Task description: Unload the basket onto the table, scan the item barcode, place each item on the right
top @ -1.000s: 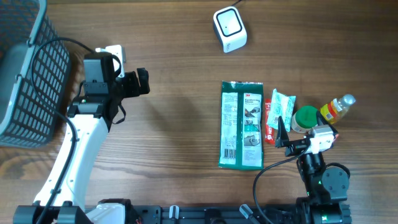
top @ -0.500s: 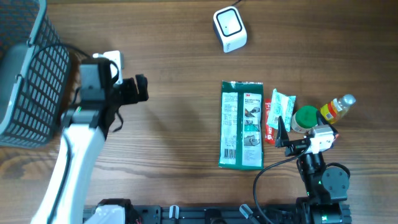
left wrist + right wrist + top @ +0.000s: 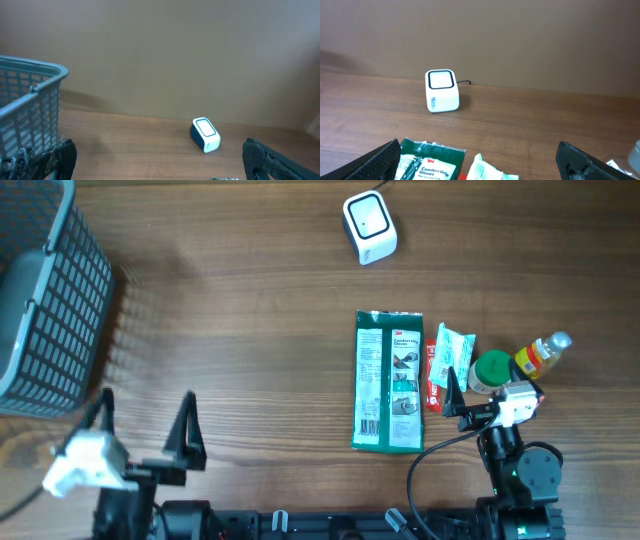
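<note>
The white barcode scanner (image 3: 370, 227) stands at the far middle of the table, also seen as the scanner (image 3: 205, 134) and the scanner (image 3: 441, 91) in the wrist views. A green glove packet (image 3: 389, 380) lies flat right of centre, barcode side up. My left gripper (image 3: 143, 430) is open at the front left edge, holding nothing, far from the items. My right gripper (image 3: 493, 388) is open at the front right, hovering over the small items beside the packet. The wrist views show the left gripper (image 3: 161, 160) and right gripper (image 3: 481, 160) with jaws wide and empty.
A grey mesh basket (image 3: 45, 300) fills the far left corner. Right of the glove packet lie a red packet (image 3: 433, 370), a white-green sachet (image 3: 455, 348), a green-capped item (image 3: 490, 370) and a small bottle (image 3: 543, 353).
My left arm has pulled back from beside the basket to the front left edge of the table. The right arm and all items have stayed put.
</note>
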### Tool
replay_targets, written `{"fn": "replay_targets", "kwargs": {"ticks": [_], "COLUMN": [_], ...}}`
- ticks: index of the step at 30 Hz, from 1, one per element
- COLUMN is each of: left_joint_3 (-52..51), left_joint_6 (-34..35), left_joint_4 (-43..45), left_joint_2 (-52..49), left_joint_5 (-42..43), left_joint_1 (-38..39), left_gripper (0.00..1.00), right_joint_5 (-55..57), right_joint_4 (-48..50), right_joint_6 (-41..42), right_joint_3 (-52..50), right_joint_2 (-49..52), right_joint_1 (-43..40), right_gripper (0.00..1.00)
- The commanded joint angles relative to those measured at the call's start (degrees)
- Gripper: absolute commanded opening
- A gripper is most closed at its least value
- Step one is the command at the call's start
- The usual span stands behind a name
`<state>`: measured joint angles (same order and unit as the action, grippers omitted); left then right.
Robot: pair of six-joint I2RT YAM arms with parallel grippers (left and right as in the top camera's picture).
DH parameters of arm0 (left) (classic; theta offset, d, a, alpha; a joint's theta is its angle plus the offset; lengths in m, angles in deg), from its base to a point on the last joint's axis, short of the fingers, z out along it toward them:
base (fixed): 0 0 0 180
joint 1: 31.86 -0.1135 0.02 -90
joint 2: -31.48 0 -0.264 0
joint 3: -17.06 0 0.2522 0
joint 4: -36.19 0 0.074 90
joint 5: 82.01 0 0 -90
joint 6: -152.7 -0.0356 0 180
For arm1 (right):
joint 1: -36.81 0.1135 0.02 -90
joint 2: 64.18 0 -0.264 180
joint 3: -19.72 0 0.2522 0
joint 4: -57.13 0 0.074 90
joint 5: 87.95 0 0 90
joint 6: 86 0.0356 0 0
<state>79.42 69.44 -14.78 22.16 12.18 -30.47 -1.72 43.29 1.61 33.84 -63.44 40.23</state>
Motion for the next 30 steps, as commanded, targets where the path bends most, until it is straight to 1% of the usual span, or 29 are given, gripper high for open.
{"fn": "replay_targets", "kwargs": {"ticks": [1,3,4,5,6,8,9,10,11,13,16,19,23,25,26,27,28,30], "left_joint_3": [-11.23,-15.56,-19.12,-23.17,-26.93,-33.14,-37.94,-41.81,-43.21,-44.83,-46.42,-48.28,-48.28,-48.28,-48.28,-48.28,-48.28,-48.28], "left_joint_6": [1.44,1.53,1.64,1.68,2.34,2.75,2.82,4.74,6.75,10.91,11.76,11.78,11.74,11.72,11.69,7.63,1.25,-3.43], "left_joint_4": [1.97,6.88,13.29,22.34,30.93,45.07,55.54,62.6,64.06,62.58,57.7,53.33,43.45,36.33,34.25,33.05,32.7,32.76], "left_joint_2": [9.31,8.79,9.05,9.09,9.09,9.09,9.09,9.11,9.11,9.11,9.11,9.11,9.11,9.11,9.11,9.11,9.11,9.11], "left_joint_5": [1.27,4.37,6.1,6.99,6.82,5.49,4.57,2.25,0.13,-4.5,-8.63,-8.74,-8.13,-8.13,-8.13,-6.73,-3.06,-0.94], "left_joint_1": [-0.61,-1.18,-1.55,-1.73,-1.73,-1.73,-1.73,-1.73,-1.7,-1.7,-1.7,-1.7,-1.62,-1.62,-1.62,-1.62,-1.62,-1.6], "left_gripper": [1.0,1.0,1.0,1.0,1.0,1.0,1.0,1.0,1.0,1.0,1.0,1.0,1.0,1.0,1.0,1.0,1.0,1.0], "right_joint_5": [0.94,0.94,0.94,0.94,0.94,0.94,0.94,0.94,0.94,0.94,0.94,0.94,0.94,0.94,0.94,0.94,0.94,0.94], "right_joint_4": [0.17,0.17,0.15,0.17,0.17,0.17,0.17,0.15,0.17,0.15,0.17,0.15,0.15,0.17,0.15,0.17,0.17,0.17], "right_joint_6": [1.07,1.07,1.07,1.07,1.07,1.07,1.05,1.09,1.07,1.07,1.07,1.09,1.07,1.05,1.09,1.07,1.07,1.07], "right_joint_3": [-0.07,-0.07,-0.07,-0.07,-0.07,-0.07,-0.07,-0.07,-0.07,-0.07,-0.07,-0.07,-0.07,-0.07,-0.07,-0.07,-0.07,-0.07], "right_joint_2": [-0.46,-0.46,-0.46,-0.46,-0.46,-0.46,-0.46,-0.46,-0.46,-0.46,-0.46,-0.46,-0.46,-0.46,-0.46,-0.46,-0.46,-0.46], "right_joint_1": [-0.39,-0.39,-0.39,-0.39,-0.39,-0.39,-0.39,-0.39,-0.39,-0.39,-0.39,-0.39,-0.39,-0.39,-0.39,-0.39,-0.39,-0.39], "right_gripper": [1.0,1.0,1.0,1.0,1.0,1.0,1.0,1.0,1.0,1.0,1.0,1.0,1.0,1.0,1.0,1.0,0.99,1.0]}}
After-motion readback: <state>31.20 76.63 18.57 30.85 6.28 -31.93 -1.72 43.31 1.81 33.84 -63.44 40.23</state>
